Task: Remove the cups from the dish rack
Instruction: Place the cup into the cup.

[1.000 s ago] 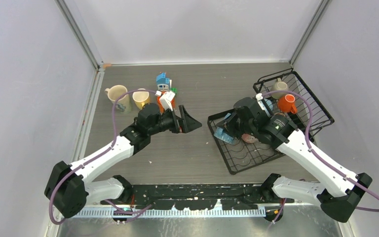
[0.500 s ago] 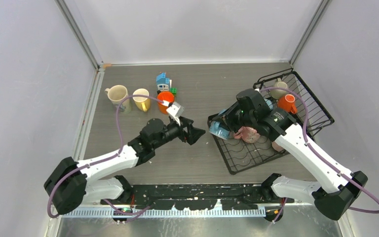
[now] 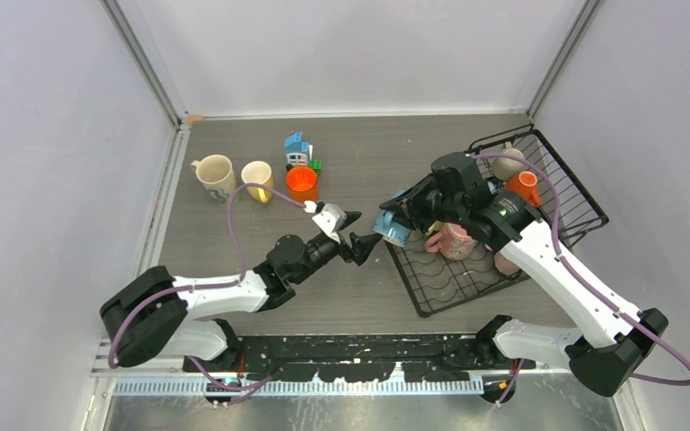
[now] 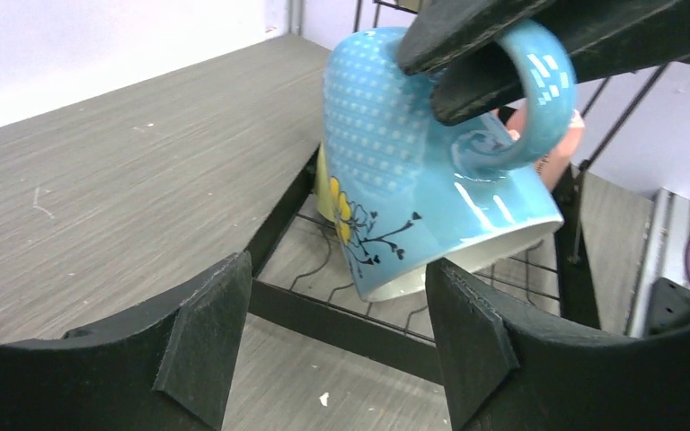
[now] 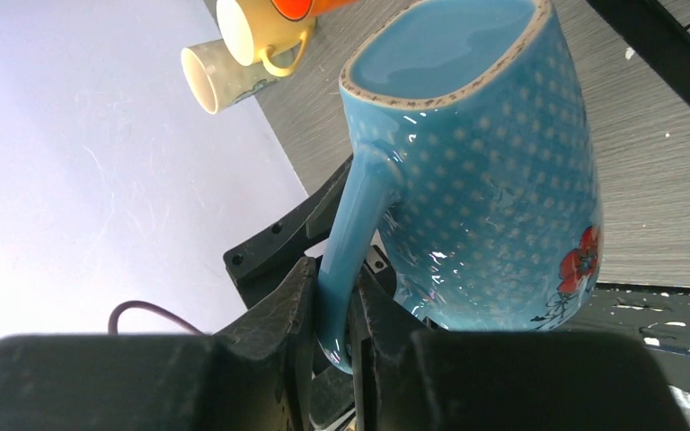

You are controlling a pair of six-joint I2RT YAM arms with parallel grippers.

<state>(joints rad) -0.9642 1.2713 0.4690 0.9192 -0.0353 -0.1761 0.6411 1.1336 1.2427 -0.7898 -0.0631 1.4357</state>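
My right gripper [image 3: 406,214] is shut on the handle of a blue dotted cup [image 3: 390,224] and holds it tilted over the left edge of the black wire dish rack [image 3: 449,287]. The right wrist view shows that handle [image 5: 337,269] pinched between the fingers of the right gripper [image 5: 334,310]. My left gripper [image 3: 356,235] is open just left of the blue cup. In the left wrist view the blue cup [image 4: 413,180] hangs just ahead of the left gripper [image 4: 337,350], untouched. A pink cup [image 3: 454,241], an orange cup [image 3: 523,187] and a cream cup [image 3: 506,163] sit in the rack.
On the table at the back left stand a cream cup [image 3: 214,175], a yellow cup [image 3: 257,180] and an orange cup [image 3: 303,182]. A small blue-and-white toy house [image 3: 297,148] stands behind them. The rack's black frame bar [image 4: 341,323] lies right under the left fingers.
My left gripper has moved slightly right towards the rack's edge, its jaws narrowing a little. My right gripper has lifted the blue cup leftward towards it.
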